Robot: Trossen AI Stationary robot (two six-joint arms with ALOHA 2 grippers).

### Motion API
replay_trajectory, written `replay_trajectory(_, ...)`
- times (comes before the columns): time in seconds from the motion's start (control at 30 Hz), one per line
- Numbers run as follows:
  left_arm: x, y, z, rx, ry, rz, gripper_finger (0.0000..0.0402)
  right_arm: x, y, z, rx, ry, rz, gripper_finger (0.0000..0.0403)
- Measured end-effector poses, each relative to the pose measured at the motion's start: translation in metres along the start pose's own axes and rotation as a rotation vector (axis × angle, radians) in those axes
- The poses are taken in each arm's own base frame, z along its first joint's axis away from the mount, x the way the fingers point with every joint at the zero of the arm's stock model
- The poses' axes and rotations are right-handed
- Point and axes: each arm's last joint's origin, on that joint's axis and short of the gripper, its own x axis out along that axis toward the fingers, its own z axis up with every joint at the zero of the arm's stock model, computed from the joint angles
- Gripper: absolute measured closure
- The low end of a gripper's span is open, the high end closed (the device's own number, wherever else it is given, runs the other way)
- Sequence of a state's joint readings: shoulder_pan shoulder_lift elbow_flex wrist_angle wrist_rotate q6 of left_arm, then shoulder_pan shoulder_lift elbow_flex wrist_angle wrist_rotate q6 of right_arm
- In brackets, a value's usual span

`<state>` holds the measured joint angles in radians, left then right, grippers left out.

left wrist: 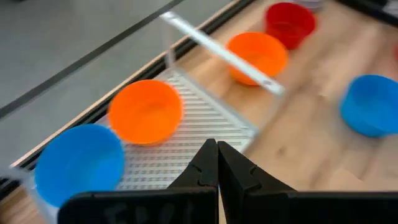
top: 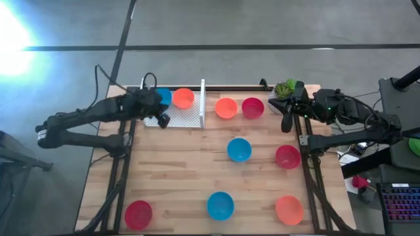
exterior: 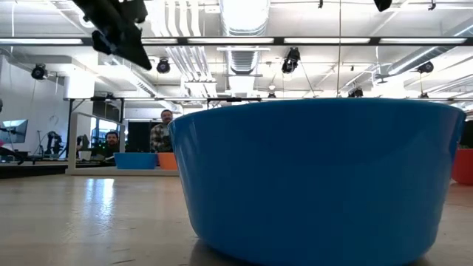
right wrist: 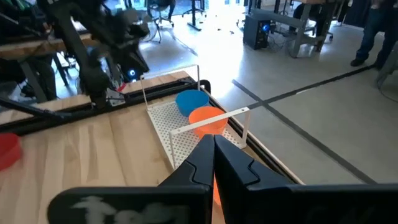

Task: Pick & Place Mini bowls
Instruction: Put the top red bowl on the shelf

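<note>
The desk (top: 177,177) offers open wood at left centre. The rack (top: 187,118) wall blocks sideways entry; scattered mini bowls (top: 239,149) obstruct the centre and right.

No text, label, brand, number or sign can be read in any of the views. The pale marks on the dark body of the left gripper (left wrist: 217,163) and of the right gripper (right wrist: 214,155), at the bottom of each wrist picture, are too blurred to make out
</note>
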<state>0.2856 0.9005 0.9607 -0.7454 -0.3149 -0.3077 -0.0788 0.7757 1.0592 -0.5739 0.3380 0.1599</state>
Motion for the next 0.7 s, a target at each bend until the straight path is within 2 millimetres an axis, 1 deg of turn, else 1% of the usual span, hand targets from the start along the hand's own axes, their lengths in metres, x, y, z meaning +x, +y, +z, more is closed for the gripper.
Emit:
replay_trajectory(0.17, -0.011, -0.014, -0.004, 0.034, -0.020, -0.090, 0.0402, 0.016, 0.005, -0.006, 0.013, 0.074, -0.013, 0.0394)
replay_trajectory(0.23, -0.013, -0.018, -0.005, 0.033, -0.025, -0.116, 0.0402, 0.024, 0.007, -0.009, 0.053, 0.106, -0.025, 0.0394)
replay_trajectory(0.33, -0.015, -0.022, -0.006, 0.029, -0.038, -0.107, 0.0402, 0.033, 0.008, -0.011, 0.134, 0.137, -0.049, 0.0394)
replay_trajectory(0.47, -0.017, -0.025, -0.007, 0.033, -0.051, -0.105, 0.0402, 0.044, 0.007, -0.018, 0.193, 0.199, -0.091, 0.0392)
replay_trajectory(0.57, -0.017, -0.026, -0.007, 0.029, -0.059, -0.113, 0.0402, 0.050, 0.005, -0.021, 0.255, 0.235, -0.128, 0.0379)
replay_trajectory(0.7, -0.018, -0.027, -0.006, 0.029, -0.065, -0.116, 0.0402, 0.059, 0.003, -0.027, 0.313, 0.284, -0.174, 0.0343)
